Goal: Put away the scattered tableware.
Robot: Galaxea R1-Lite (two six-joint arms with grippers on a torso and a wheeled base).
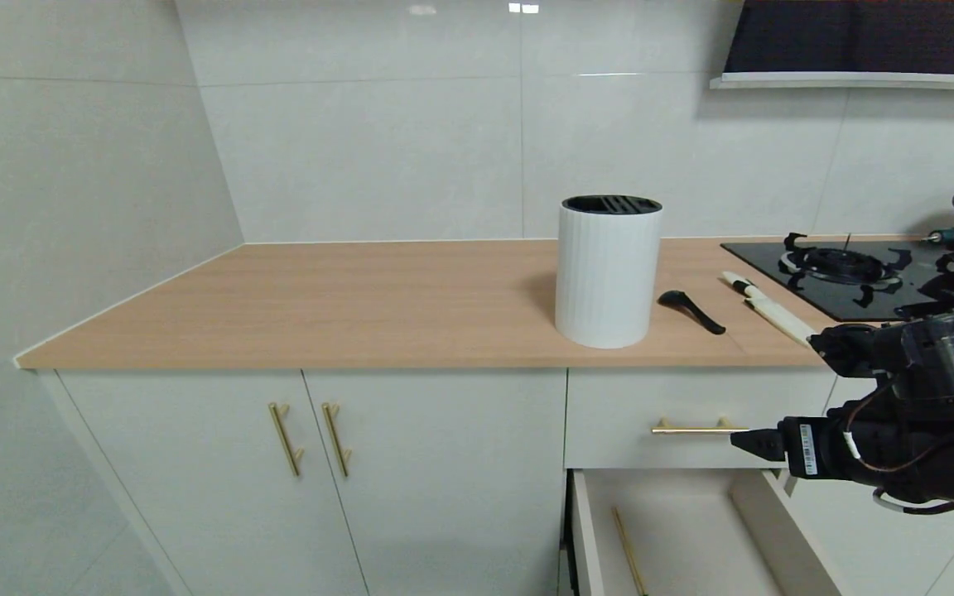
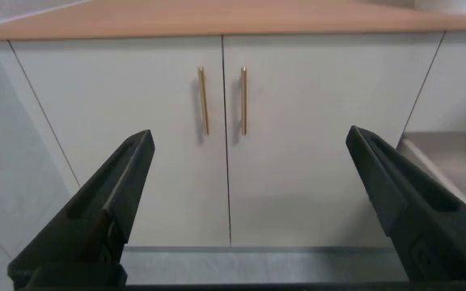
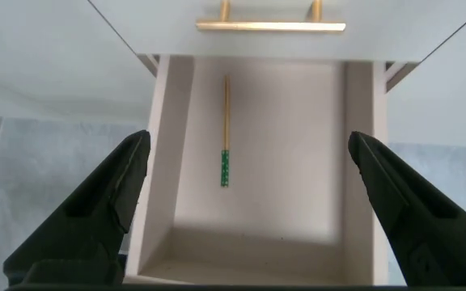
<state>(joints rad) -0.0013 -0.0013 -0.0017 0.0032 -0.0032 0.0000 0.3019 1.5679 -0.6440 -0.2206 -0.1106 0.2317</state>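
Presently the right claw [image 1: 779,391] is seen with its fingers spread wide, held in front of the cabinet, below the table [image 1: 361,306] edge and over the open drawer [image 1: 754,517], in which a chopstick [image 3: 226,133] with a green end is laid lengthwise, front to back. The tableware left out is found on the table, above and beyond this claw: a black spoon [image 1: 691,310] just beside the white holder [image 1: 608,281], and a white-handled utensil [image 1: 767,310] between spoon and hob [image 1: 841,273]. Both are laid slantwise, far ends towards the robot's left. The right arm is judged much the nearer. The left claw [image 2: 249,137], likewise spread, is held before the cabinet doors [image 2: 225,129].
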